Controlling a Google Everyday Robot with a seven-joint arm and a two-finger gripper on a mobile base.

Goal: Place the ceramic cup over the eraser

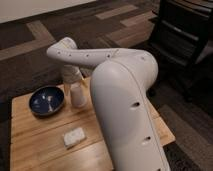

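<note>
The ceramic cup is small, white and glossy. It stands upright on the wooden table, just right of the dark-blue bowl. My gripper hangs from the white arm directly above and slightly left of the cup, right at its top. The eraser is hidden or out of view. My large white arm covers the right half of the table.
A whitish speckled lump lies on the table in front of the cup. The table's left edge and front edge are near. Dark furniture stands at the back right on patterned carpet.
</note>
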